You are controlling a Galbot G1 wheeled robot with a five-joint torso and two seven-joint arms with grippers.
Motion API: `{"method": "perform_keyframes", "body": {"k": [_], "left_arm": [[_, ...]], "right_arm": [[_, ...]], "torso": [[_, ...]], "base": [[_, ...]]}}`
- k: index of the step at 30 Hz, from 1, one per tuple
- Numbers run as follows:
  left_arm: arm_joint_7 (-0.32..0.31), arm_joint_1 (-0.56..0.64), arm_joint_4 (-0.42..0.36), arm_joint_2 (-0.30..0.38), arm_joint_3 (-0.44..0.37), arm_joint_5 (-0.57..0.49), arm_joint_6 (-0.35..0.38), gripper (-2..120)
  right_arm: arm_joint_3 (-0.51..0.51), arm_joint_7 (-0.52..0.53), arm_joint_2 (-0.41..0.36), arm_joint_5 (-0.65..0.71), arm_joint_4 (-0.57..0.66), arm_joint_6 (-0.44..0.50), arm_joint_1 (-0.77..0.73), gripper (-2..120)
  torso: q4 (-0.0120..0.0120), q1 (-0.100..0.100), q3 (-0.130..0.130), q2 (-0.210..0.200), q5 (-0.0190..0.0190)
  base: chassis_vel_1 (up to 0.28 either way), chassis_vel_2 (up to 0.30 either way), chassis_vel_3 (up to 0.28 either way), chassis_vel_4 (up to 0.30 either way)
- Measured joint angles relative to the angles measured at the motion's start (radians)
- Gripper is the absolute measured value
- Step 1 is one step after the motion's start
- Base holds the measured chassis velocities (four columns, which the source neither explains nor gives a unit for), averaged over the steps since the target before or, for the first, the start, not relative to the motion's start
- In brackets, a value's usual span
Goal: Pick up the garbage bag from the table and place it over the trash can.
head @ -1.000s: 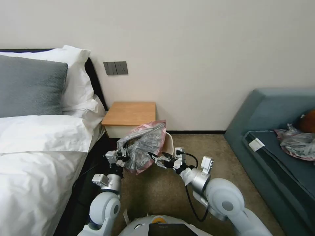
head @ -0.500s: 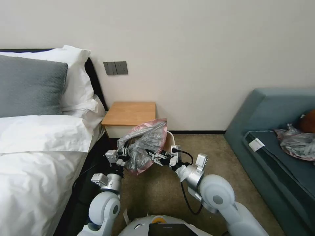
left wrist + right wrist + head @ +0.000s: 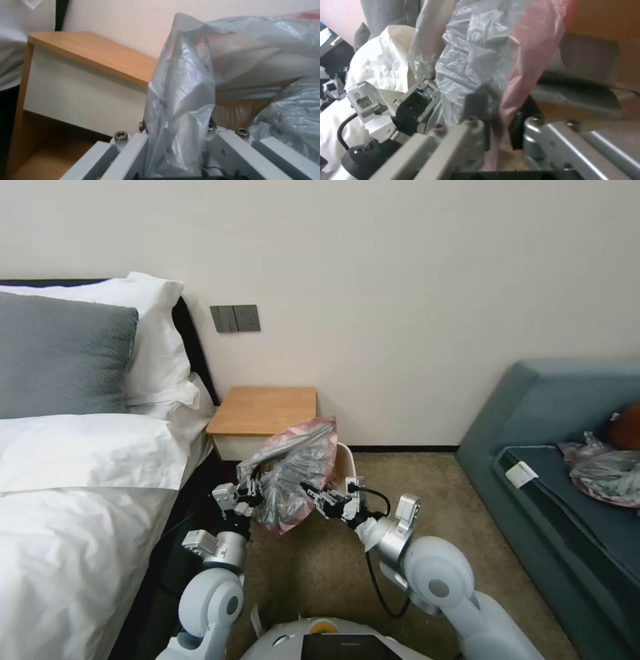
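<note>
Grey, wrinkly translucent plastic with a pink rim, the garbage bag hangs in the air in front of the low orange-brown wooden desk, stretched between the two arms and hiding most of the cream-rimmed trash can behind it. The left end effector is pinched on the bag's left edge, its fingers squeezing a gathered fold. The right end effector has its dark fingertips on either side of the pink rim, though the film blurs them and I cannot tell whether they grip it.
</note>
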Motion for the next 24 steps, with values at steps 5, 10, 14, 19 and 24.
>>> {"method": "perform_keyframes", "body": {"k": [5,10,14,19,24], "left_arm": [[-0.037,-0.004,-0.005,-0.001,-0.003,-0.043,0.02,5],[-0.065,-0.005,0.001,-0.005,-0.007,-0.065,0.029,5],[-0.085,-0.005,0.014,-0.008,-0.01,-0.078,0.035,5],[-0.103,-0.014,0.024,-0.008,-0.028,-0.111,0.045,5],[-0.114,-0.02,0.023,-0.007,-0.052,-0.158,0.056,5]], "right_arm": [[-0.002,-0.022,0.001,-0.019,0.008,0.005,-0.012,0],[0.005,-0.032,0.002,-0.019,0.021,0.006,-0.029,0],[0.012,-0.035,0.001,-0.02,0.032,0.01,-0.044,0],[0.03,-0.041,-0.001,-0.024,0.049,0.012,-0.073,0],[0.048,-0.052,0.0,-0.048,0.053,0.014,-0.117,0]], "torso": [[0.0,0.0,0.0,0.0,0.0],[0.0,0.0,0.0,0.0,0.0],[0.0,0.0,0.0,0.0,0.0],[0.0,0.0,0.0,0.0,0.0],[0.0,0.0,0.0,0.0,0.0]], "base": [[0.0,0.0,0.0,0.0],[0.0,0.0,0.0,0.0],[0.0,0.0,0.0,0.0],[0.0,0.0,0.0,0.0],[0.0,0.0,0.0,0.0]]}}
